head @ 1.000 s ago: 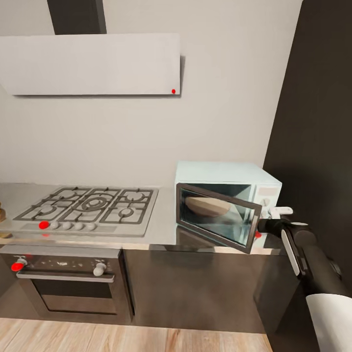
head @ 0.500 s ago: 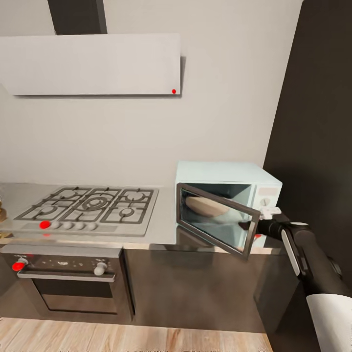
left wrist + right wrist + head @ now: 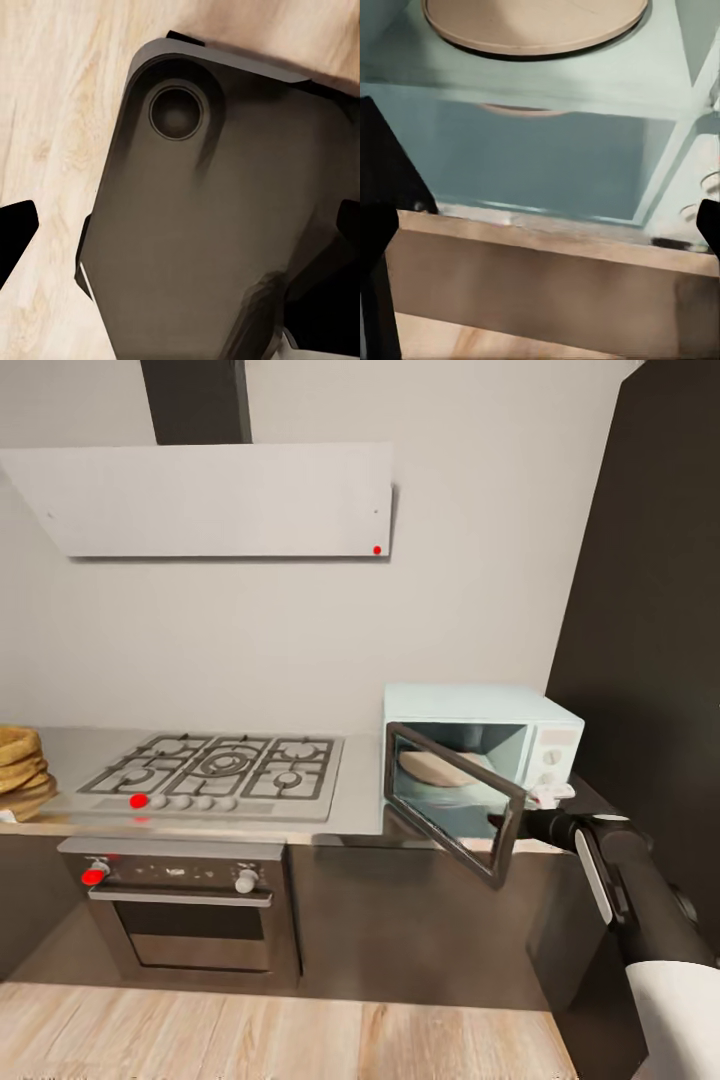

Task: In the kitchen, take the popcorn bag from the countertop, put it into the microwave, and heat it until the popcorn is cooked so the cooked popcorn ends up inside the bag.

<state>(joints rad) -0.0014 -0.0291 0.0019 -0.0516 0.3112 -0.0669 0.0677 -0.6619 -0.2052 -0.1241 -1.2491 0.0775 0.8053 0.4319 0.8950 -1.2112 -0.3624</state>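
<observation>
The robot's right gripper [image 3: 512, 820], jaws apart and holding nothing, is reaching at the edge of the microwave's [image 3: 480, 760] half-open door [image 3: 455, 800], apparently swinging it wide so the popcorn bag, nowhere visible, can go in.

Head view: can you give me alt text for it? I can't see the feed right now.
The mint-blue microwave on the steel countertop stands with its door swung partly open, a tan turntable plate inside, and the right gripper at the door's free edge. Left of it are a gas hob, an oven below and a white hood above.
</observation>
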